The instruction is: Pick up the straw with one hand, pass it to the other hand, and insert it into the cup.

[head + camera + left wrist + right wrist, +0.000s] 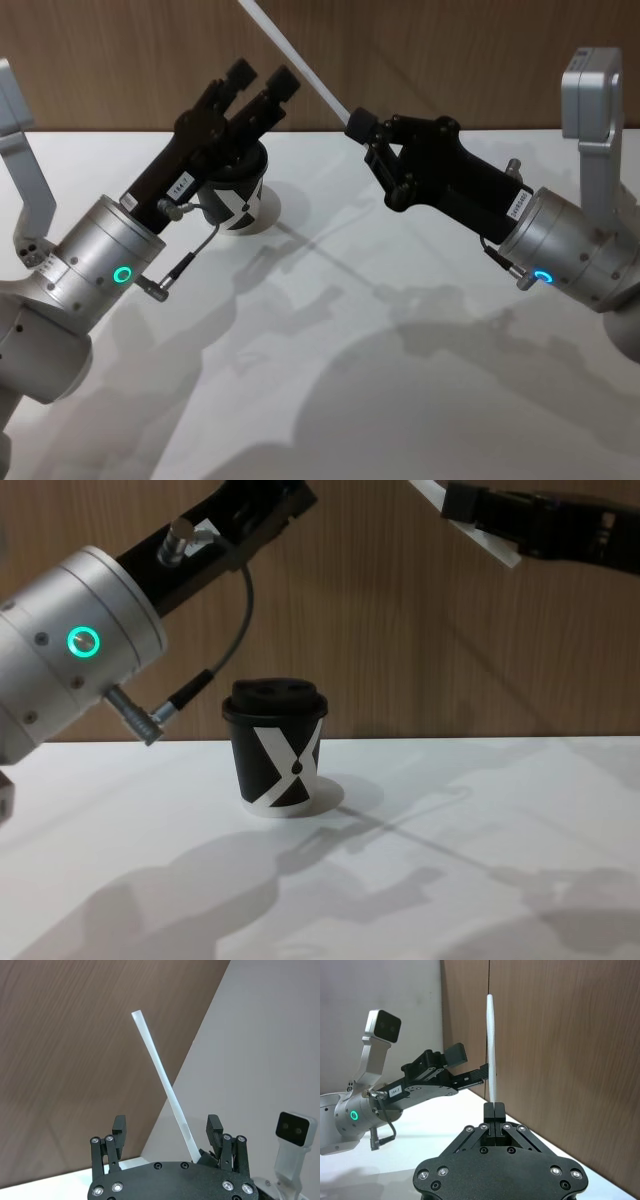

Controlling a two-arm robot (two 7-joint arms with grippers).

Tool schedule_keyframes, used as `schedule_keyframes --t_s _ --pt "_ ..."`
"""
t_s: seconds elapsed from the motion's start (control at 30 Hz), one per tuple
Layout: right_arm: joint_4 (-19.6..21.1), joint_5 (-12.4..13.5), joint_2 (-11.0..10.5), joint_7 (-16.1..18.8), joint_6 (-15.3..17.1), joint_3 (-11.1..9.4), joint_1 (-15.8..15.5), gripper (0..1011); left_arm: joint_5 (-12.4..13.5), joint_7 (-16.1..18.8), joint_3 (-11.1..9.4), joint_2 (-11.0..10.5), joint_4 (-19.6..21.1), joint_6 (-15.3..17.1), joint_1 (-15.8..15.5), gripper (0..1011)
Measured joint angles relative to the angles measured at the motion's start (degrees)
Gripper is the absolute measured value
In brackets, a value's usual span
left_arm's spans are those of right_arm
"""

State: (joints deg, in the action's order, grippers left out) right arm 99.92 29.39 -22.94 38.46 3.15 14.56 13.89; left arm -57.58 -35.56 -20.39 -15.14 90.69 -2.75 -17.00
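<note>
Looming largest before the chest camera, our left arm's silver housing (70,670) is glowing with a green ring (82,640) while a thin black cable (238,620) is looping off it. We are holding both arms up above the white desk (400,400), in front of a wood-panelled wall (470,60).

Our right claw (357,126) is reaching in from the right, its fingers pressed together and clamping the straw (295,58) near its lower end, with a short stub poking out beyond the grip. The straw is pointing up and away to the left in the head view, tilted, high in the air and well apart from the desk.

Our left claw (262,76) is hanging just beside the straw with its fingers spread apart and gripping nothing. From the left wrist camera the straw is rising through the gap between those fingers, nearer one of them, and we cannot tell whether it is touching that finger.

The cup (275,750) is standing upright on the desk below our left claw, its black lid (275,695) on and its white X facing the chest camera. From the head camera our left arm is hiding part of the cup. The straw is sitting clear of the cup, higher up and to its right.

A blue ring (543,277) is glowing on our right arm's silver wrist, and grey shadows (330,380) of both arms are falling across the desk
</note>
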Motion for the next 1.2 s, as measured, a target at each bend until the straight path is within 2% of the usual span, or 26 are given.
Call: schedule_keyframes --t_s 0.27,0.5,1.2 --pt "0.00 0.00 0.00 0.00 0.00 0.00 0.00 5 -2.90 -1.72 -0.76 1.04 -2.08 1.34 -1.11 1003" --pt "0.00 0.00 0.00 0.00 0.00 0.00 0.00 5 -4.43 -3.87 -1.39 1.55 -3.68 1.60 -2.13 1003" --pt "0.00 0.00 0.00 0.00 0.00 0.00 0.00 5 -7.21 -7.13 -2.88 2.63 -7.32 1.95 -4.88 1003"
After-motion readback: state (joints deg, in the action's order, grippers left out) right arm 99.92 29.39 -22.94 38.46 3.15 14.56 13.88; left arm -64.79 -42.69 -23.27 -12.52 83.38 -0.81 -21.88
